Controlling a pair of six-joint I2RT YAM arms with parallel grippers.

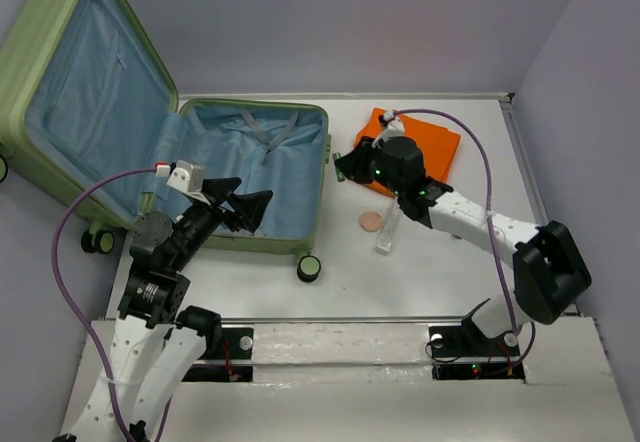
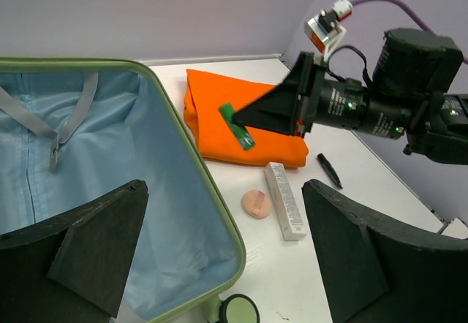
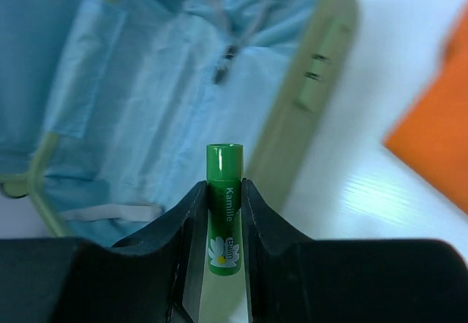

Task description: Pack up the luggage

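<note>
Lying open on the left of the white table (image 1: 450, 272), the luggage (image 1: 322, 177) shows a ribbed light-green hard shell, soft pale blue lining and black-and-green wheels (image 1: 310, 268), its lid tipped back to the far left. The left gripper (image 1: 252, 200) hangs over its near part, jaws spread wide and empty. Just right of the case, the right gripper (image 3: 224, 191) pinches a glossy green balm tube (image 3: 224, 210). Right of it lie a folded orange cloth (image 1: 425, 147), a round pink puff (image 1: 371, 222) and a slim box (image 1: 387, 234).

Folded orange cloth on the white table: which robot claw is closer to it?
Right. The right gripper, holding a green balm tube, hangs at the suitcase-side edge of the folded orange cloth; the left gripper sits open over the light-green hard-shell suitcase, farther off.
</note>
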